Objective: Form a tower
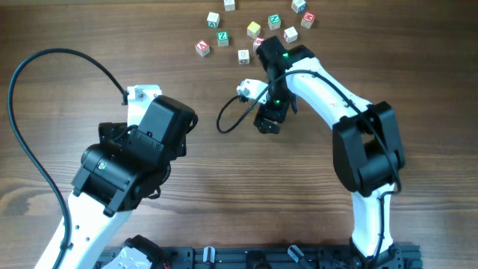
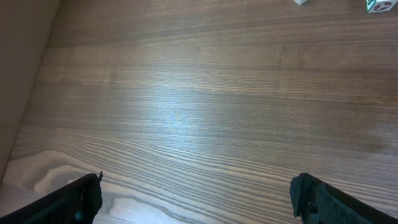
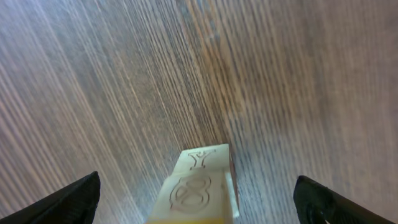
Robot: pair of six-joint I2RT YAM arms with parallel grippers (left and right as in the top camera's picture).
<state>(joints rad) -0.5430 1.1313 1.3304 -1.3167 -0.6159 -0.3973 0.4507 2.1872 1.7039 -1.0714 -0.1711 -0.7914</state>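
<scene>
1 tower [image 3: 198, 186], pale faces, stands btwn the right end effector's [image 3: 199, 205] fingers, touching neither; no. of cubes in it unclear. Approx 11 loose letter cubes [image 1: 222, 36] lie on the table [image 1: 187, 90] beyond that end effector. 2 end effectors, both spread wide, holding nothing. Left end effector [image 2: 196, 196] hangs over the table.

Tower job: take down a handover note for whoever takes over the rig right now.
Left gripper: open, empty, over bare table.
Right gripper: open, straddling the tower, jaws clear of it on both sides.
Done: a short tower stands under the right gripper; cube count unclear.
Left: loose cubes lie scattered at the far side, not stacked.
</scene>
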